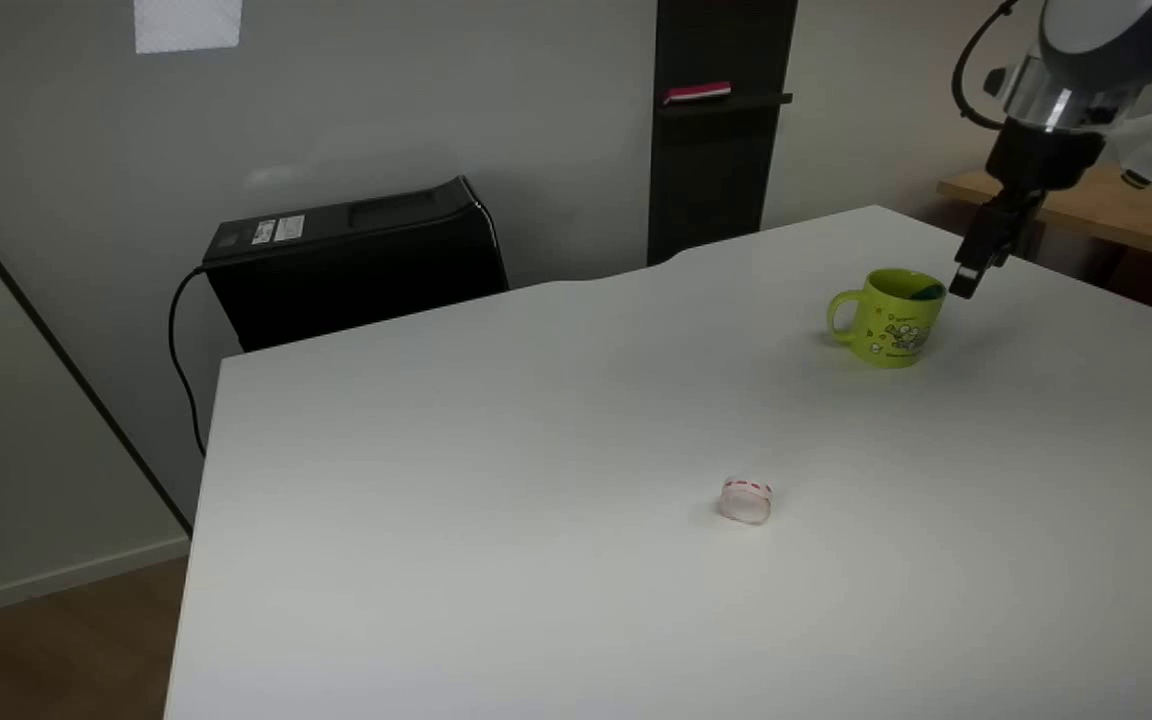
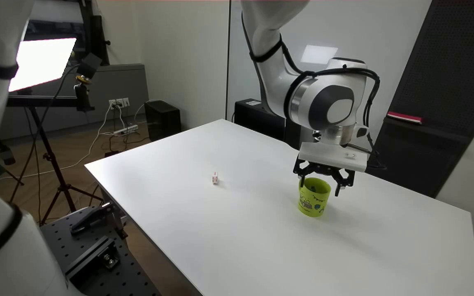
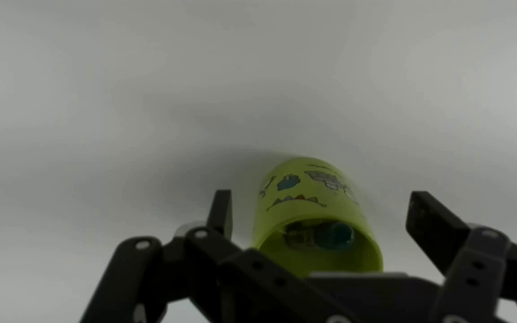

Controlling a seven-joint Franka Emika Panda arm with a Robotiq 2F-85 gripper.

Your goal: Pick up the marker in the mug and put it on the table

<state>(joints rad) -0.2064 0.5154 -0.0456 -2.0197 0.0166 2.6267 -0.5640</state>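
The lime yellow-green mug stands upright on the white table; the mug also shows in an exterior view and in the wrist view. The dark green marker is inside the mug, leaning near the rim. In the wrist view the marker's round teal end faces up; its lower part is hidden in the mug. My gripper is open and empty just above the mug's rim. In the wrist view its fingers are spread wide, one either side of the mug, apart from it.
A small clear whitish object with red marks lies on the table, also visible in an exterior view. A black box stands behind the table edge. A wooden desk is beyond. A lamp on a tripod stands off the table.
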